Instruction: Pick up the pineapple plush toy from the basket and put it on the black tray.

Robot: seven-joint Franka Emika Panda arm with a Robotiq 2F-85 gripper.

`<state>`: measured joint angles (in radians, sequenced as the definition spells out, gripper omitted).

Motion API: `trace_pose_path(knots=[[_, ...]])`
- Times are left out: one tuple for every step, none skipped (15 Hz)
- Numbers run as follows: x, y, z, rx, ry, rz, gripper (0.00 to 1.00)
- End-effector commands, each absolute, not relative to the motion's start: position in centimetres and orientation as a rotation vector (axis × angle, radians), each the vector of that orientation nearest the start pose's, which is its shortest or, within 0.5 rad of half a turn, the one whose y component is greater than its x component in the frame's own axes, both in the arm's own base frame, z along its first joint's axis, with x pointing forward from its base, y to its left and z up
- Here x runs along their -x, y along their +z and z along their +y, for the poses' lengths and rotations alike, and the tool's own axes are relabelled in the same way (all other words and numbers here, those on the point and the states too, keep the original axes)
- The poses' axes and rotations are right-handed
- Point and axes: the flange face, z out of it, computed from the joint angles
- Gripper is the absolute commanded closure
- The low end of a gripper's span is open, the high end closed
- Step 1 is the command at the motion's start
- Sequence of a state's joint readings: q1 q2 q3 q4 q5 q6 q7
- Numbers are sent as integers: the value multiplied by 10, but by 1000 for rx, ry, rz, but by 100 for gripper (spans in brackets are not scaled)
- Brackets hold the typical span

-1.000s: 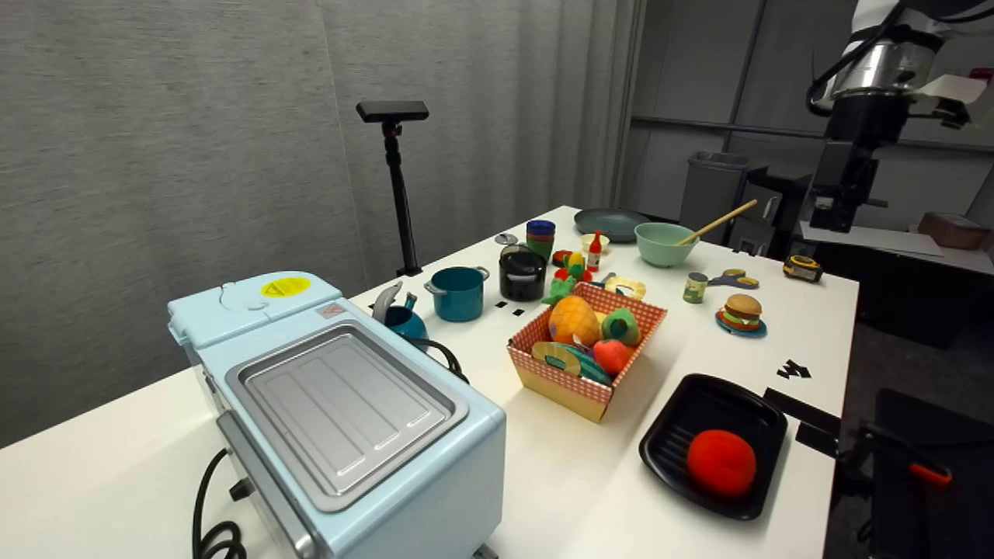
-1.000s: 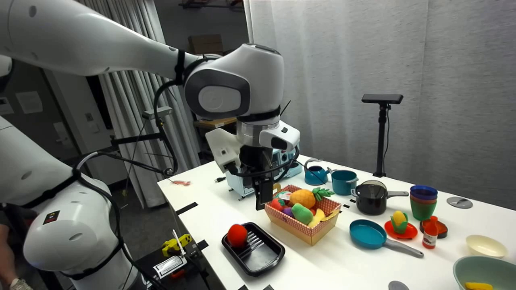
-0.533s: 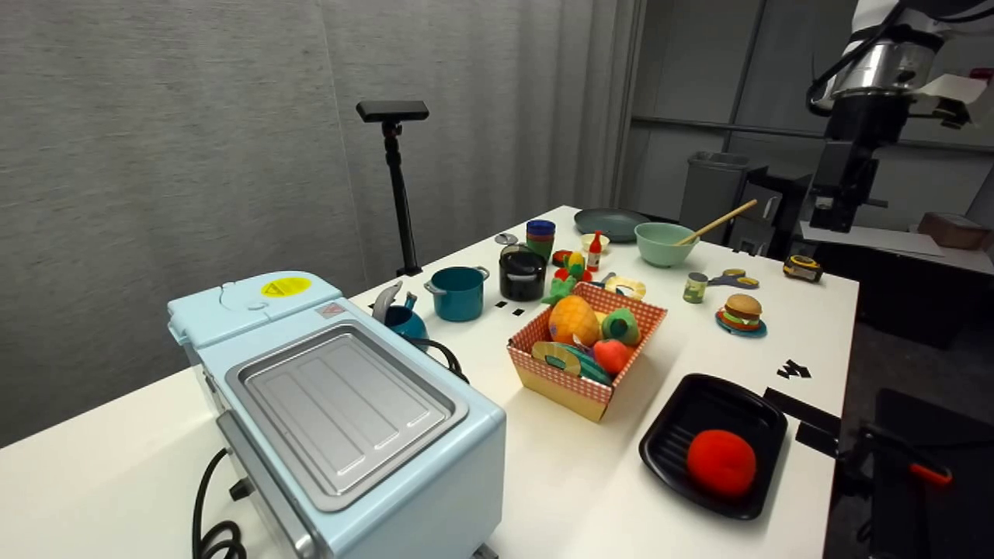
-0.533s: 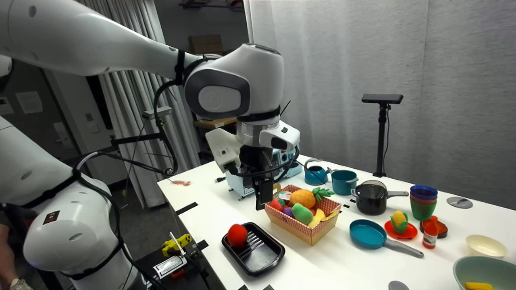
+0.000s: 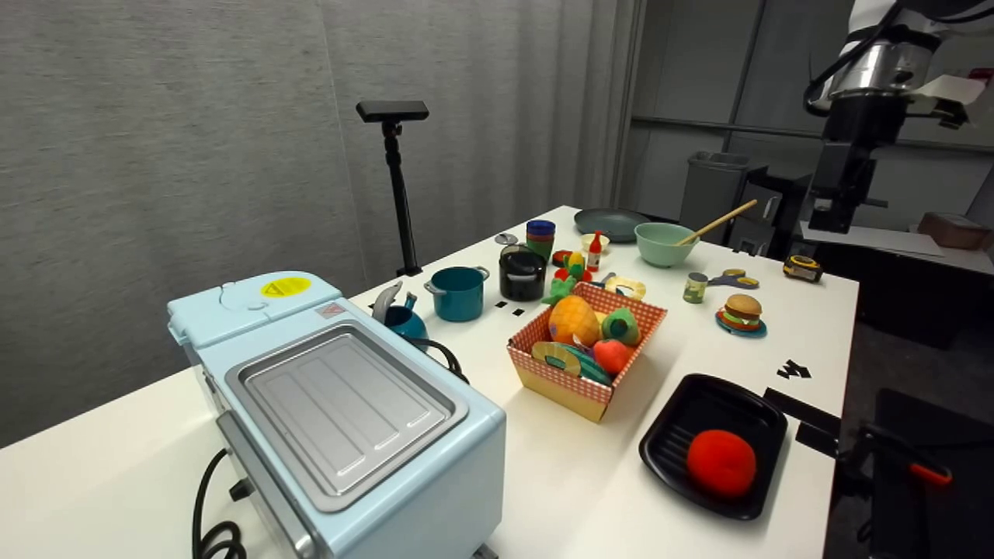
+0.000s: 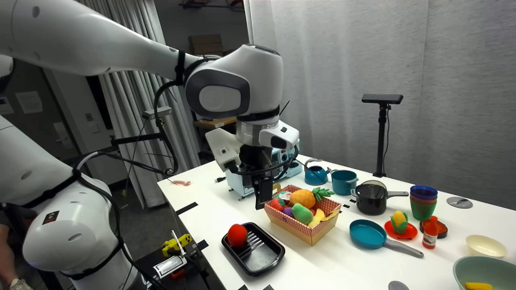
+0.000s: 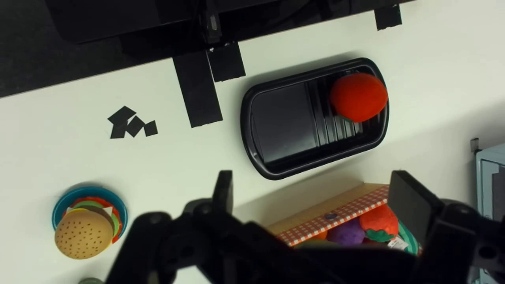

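The pineapple plush toy [image 5: 575, 321] lies among other plush foods in the basket [image 5: 561, 393], its green leaves over the far rim. In an exterior view the toy [image 6: 302, 198] and the basket [image 6: 288, 228] show clearly. The wrist view shows the basket's checked side [image 7: 335, 215], but my gripper hides the pineapple there. The black tray [image 7: 282, 122] lies beside the basket; it also shows in both exterior views [image 5: 738, 410] [image 6: 263, 257]. My gripper [image 7: 312, 173] is open and empty, high above the table. It also shows in both exterior views [image 5: 831, 221] [image 6: 264, 197].
A round red plush toy [image 7: 358, 97] sits in one end of the tray. A light blue toaster oven [image 5: 349, 419] stands near the basket. A toy burger [image 7: 83, 232], a teal pot [image 6: 344, 182], a dark pot [image 6: 371, 199] and a teal pan [image 6: 367, 234] are on the table.
My arm and gripper have shifted by a very small amount. The pineapple toy, the basket, the tray and the other things have not moved.
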<state>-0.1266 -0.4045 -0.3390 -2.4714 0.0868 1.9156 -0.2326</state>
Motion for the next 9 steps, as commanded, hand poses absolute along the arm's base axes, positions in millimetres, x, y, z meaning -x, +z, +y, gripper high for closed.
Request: trace_pose_path(knots=[[-361,417,-165,2908,148,266,0],[-362,415,-159,2925,150,247,0],[-363,414,-153,2942,159,217,0],[-364,413,-147,2962,165,186,0],[-365,412,-139,2987,165,146,0],[-367,411,-132,3012,170,104,0],[-368,410,-124,3037,173,57,0],[-370,409,-116,3057,173,17,0],[-372,408,-107,3075,172,-28,0]])
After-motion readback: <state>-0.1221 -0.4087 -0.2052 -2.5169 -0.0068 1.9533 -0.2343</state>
